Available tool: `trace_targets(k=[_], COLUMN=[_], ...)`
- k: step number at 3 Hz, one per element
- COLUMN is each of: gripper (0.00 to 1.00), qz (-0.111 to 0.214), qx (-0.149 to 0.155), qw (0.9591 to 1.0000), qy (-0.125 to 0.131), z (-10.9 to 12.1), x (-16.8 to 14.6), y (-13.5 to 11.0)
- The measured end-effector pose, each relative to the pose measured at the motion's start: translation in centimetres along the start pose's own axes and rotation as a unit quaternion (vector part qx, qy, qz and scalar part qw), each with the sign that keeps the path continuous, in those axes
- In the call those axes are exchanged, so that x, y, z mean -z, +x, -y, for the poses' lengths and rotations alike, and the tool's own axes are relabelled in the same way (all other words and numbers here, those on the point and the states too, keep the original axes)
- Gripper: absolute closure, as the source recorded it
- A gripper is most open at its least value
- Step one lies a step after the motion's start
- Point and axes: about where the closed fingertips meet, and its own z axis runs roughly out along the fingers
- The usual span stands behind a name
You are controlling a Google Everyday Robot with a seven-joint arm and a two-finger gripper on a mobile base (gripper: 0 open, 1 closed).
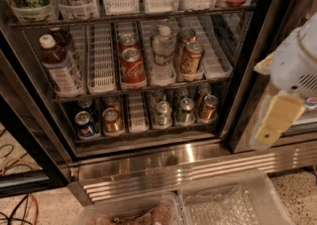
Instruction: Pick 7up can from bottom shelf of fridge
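- Camera view: the tall dark-framed glass-door drinks fridge (246, 70) stands open; the white and cream two-finger gripper (271, 129) hangs outside it, at the right edge of the picture, beside the door frame and well apart from the cans; whether it is wide or narrow I cannot tell
- The small aluminium 7up can (184, 111), silver top with a pull tab and pale greenish-grey body, stands upright at the front of the bottom shelf (136, 116), a dark wire rack with white slotted plastic lanes; it is right of the middle, untouched
- Just beside it on one side is a near-identical silver-topped grey can (162, 113); on the other, a gold-brown can (208, 108); a blue Pepsi can (85, 124) sits far to the left
- Likely trouble: closing on the look-alike neighbour, since the two differ little in colour; knocking the close-packed cans over, because the gaps are tight; striking the rack above, as the shelf leaves barely can-height room; catching the door frame on the way in
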Motion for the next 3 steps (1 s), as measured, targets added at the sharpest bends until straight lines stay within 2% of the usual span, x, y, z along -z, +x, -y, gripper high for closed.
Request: trace_targets(k=[1, 2, 3], gripper=[0.00, 0.00, 0.00], qz=[0.018, 0.041, 0.041], qx=[-0.017, -0.051, -0.087], qw=[0.9995, 0.9977, 0.9948], qy=[-0.020, -0.022, -0.034], z=[-2.7, -4.1, -2.9], x=[-5.3, -10.3, -14.6], y=[-0.7, 0.0, 1.3])
